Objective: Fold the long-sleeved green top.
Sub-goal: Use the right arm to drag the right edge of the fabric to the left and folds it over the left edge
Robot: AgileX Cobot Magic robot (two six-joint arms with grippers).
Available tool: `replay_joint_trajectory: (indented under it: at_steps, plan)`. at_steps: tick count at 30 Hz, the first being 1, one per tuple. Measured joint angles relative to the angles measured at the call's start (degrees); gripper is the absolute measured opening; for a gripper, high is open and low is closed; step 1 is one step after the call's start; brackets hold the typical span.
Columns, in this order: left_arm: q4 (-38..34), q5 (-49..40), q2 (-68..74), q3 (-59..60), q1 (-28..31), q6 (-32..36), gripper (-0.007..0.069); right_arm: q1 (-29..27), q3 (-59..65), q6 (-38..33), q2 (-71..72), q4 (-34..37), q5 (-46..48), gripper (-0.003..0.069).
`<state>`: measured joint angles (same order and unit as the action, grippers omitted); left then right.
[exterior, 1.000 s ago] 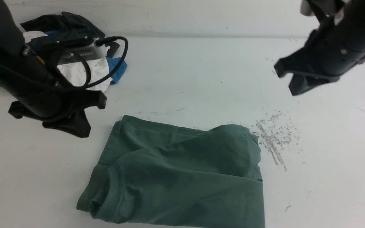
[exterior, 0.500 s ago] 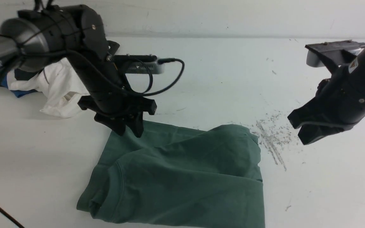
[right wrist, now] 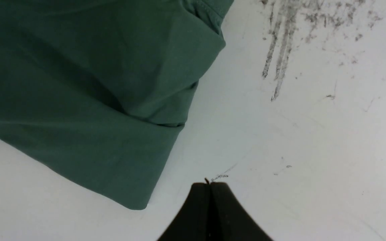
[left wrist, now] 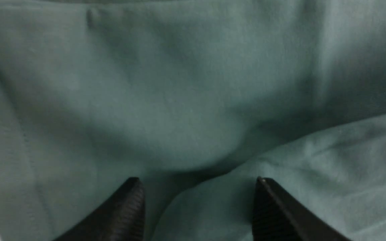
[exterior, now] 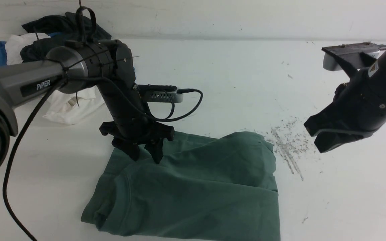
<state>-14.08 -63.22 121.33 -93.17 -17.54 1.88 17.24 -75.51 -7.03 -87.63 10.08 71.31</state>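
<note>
Wrist views show: left end effector (left wrist: 197, 181) wide, ten o'clock on green long-sleeved top (left wrist: 166, 100); right end effector (right wrist: 209, 187) pinched closed.

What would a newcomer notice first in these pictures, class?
The green long-sleeved top, partly folded, lies on the white table in the middle foreground. The left tool points down, open, over the top's far left part, while the right tool hangs shut above the table to the right of the top. A heap of other clothes sits at the far left.
</note>
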Motion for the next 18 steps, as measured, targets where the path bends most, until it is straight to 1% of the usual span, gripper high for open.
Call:
replay_joint_trajectory:
  at_steps: [4,6,7,8,10,11,12,13,14,15,18]
  plan:
    - [-1.5,-1.7,1.6,-0.1,0.0,0.0,0.04,0.0,0.0,0.0,0.0,0.6,-0.1,-0.0014]
    - [-2.2,-1.9,1.9,-0.1,0.0,0.2,0.0375,0.0,0.0,0.0,0.0,0.8,-0.3,-0.0014]
    - [-2.4,-1.9,1.9,-0.1,0.0,0.4,0.0322,0.0,0.0,0.0,0.0,0.9,-0.5,-0.0014]
    - [-2.4,-1.9,1.9,-0.1,0.0,0.5,0.0322,0.0,0.0,0.0,0.0,0.9,-0.5,-0.0014]
    - [-2.7,-2.7,1.9,-0.1,0.0,0.5,0.0174,0.0,0.0,0.0,0.0,0.9,-0.8,-0.0014]
    - [-2.7,-2.9,1.9,-0.4,0.0,0.5,0.0125,0.0,0.0,0.0,0.0,0.9,-0.9,-0.0014]
    - [-2.7,-3.0,1.9,-0.4,0.0,0.5,0.0102,0.0,0.0,0.0,0.0,0.9,-0.9,-0.0015]
    - [-2.8,-3.4,1.7,-1.1,0.0,0.9,0.0042,0.0,0.0,0.0,0.0,0.9,-0.9,-0.0015]
    - [-2.8,-3.5,1.7,-1.2,0.0,0.9,0.0037,0.0,0.0,0.0,0.0,0.9,-0.9,-0.0015]
    - [-2.8,-4.2,1.1,-2.1,0.0,1.4,0.0015,0.0,0.0,0.0,0.0,0.9,-0.9,-0.0015]
    - [-2.8,-4.5,0.1,-3.4,0.0,1.5,0.0011,0.0,0.0,0.0,0.0,1.1,-1.2,-0.0015]
